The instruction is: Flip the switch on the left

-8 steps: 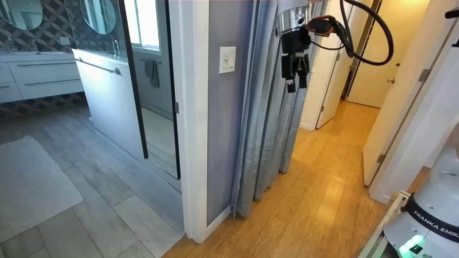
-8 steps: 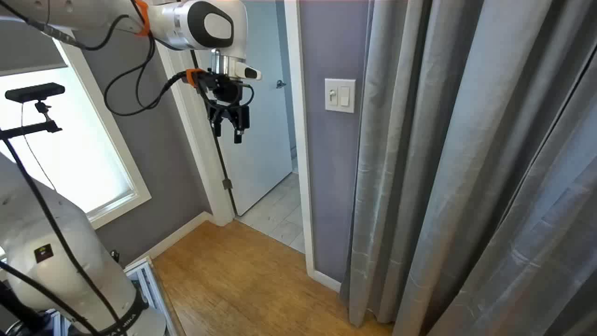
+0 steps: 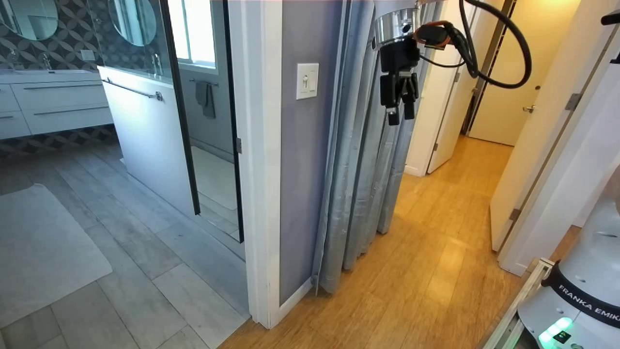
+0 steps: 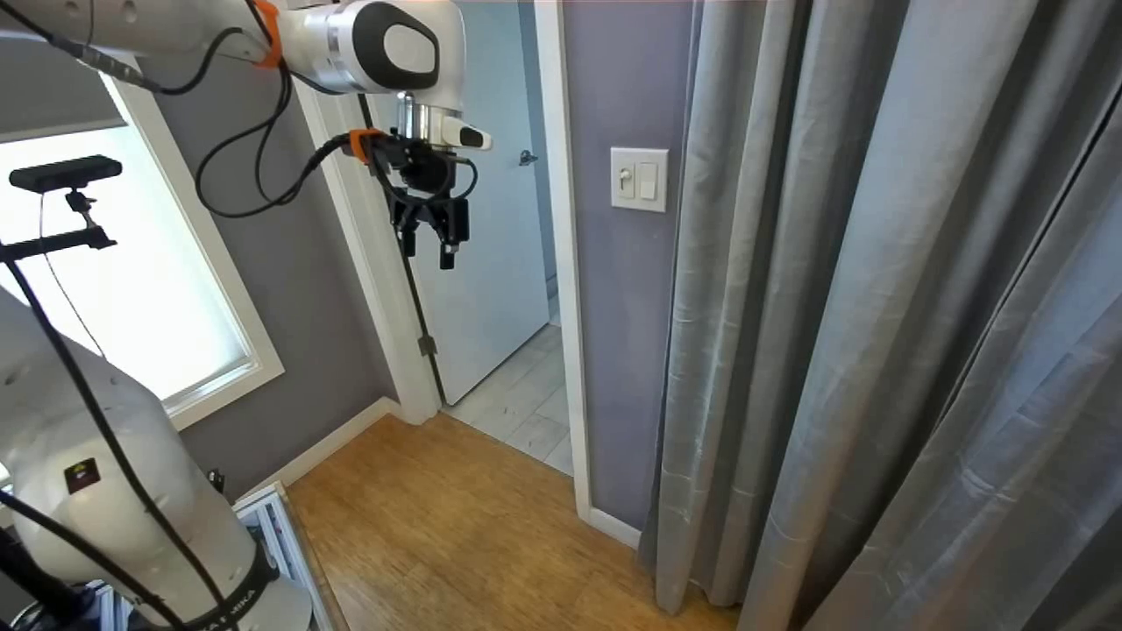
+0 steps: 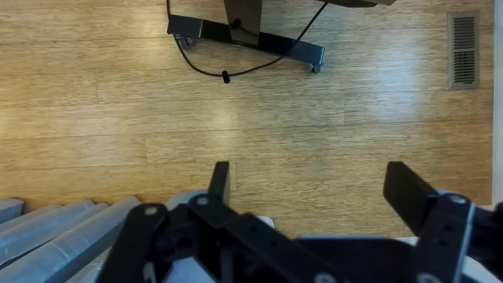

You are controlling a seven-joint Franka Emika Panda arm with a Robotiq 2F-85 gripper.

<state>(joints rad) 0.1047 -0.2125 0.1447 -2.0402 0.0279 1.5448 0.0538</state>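
Sharing a white plate point(image 4: 636, 180) with a flat rocker point(image 4: 648, 181), the switch on the left point(image 4: 625, 182) is mounted on a narrow strip of lavender wall point(image 4: 624, 350), probably to be handy for anyone passing through. Whether it stands up or down is too small to tell for sure. White door trim point(image 4: 566, 263) runs along one side; the grey curtain point(image 4: 894, 263) hangs just beside the plate's other edge, so a square-on approach looks safest. Well apart from the plate, the gripper point(image 4: 429, 258) points down, fingers point(image 5: 218, 181) spread with nothing between them, likely a ready pose. Above the wooden floor point(image 4: 438, 517) there seems room to swing across, though the looped cable point(image 3: 527, 63) may want slack.
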